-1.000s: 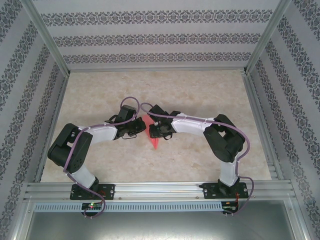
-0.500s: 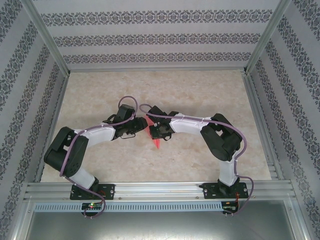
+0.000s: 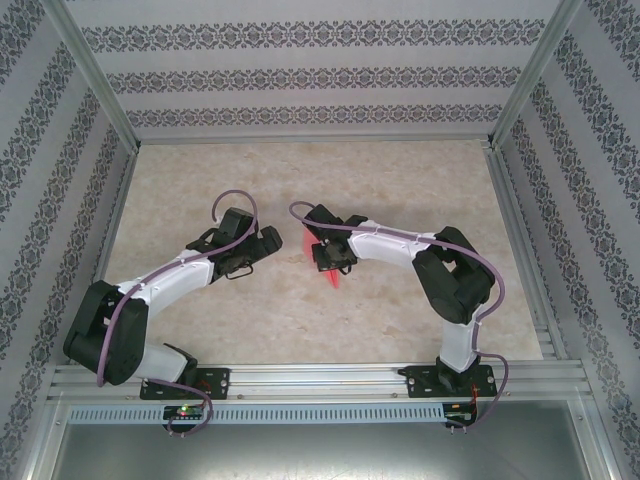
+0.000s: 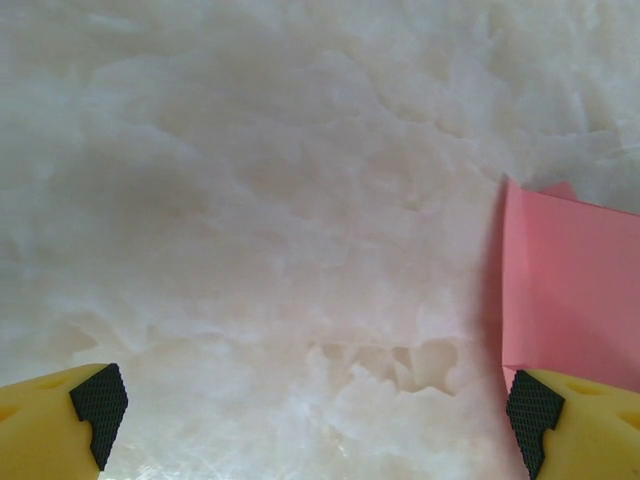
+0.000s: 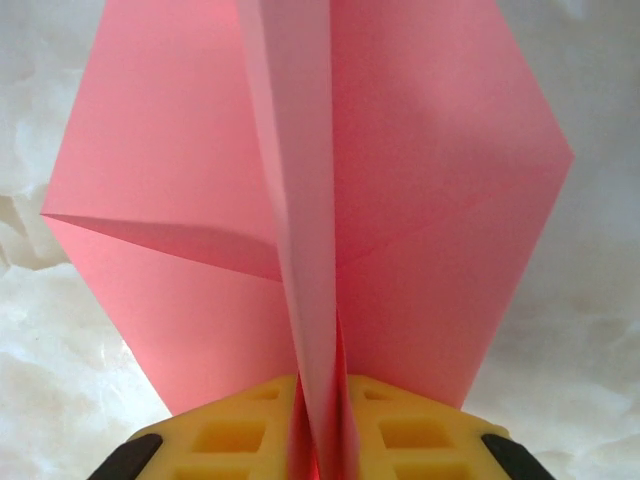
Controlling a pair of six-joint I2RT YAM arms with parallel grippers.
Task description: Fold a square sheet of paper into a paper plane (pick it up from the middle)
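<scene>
The paper plane (image 3: 332, 279) is near the middle of the pale, marble-patterned worktop (image 3: 200, 180), in the grip of the right hand (image 3: 322, 255). From above, salmon-pink paper pokes out on the left side of that hand and again at its near side, where it comes to a point.

Seen from the right wrist, the right hand (image 5: 320, 425) has its two yellow fingers (image 5: 400, 430) pressed together on the central ridge of the paper plane (image 5: 430, 180). The ridge stands up as a narrow folded keel running away from the fingers. A broad flap spreads out to each side of it, and slanting creases cross both flaps. The mottled worktop (image 5: 580, 330) lies behind the paper, though I cannot tell whether the paper touches it.

The left hand (image 3: 262, 248) sits a little to the left of the right one, with a gap of bare surface between them. In its own wrist view the left hand (image 4: 315, 405) is spread wide, with nothing between its fingers. One black pad (image 4: 100, 400) is at the lower left and the other at the lower right. A straight-edged piece of the paper plane (image 4: 570, 290) rises just beside the right-side finger, over the worktop (image 4: 250, 200).
</scene>
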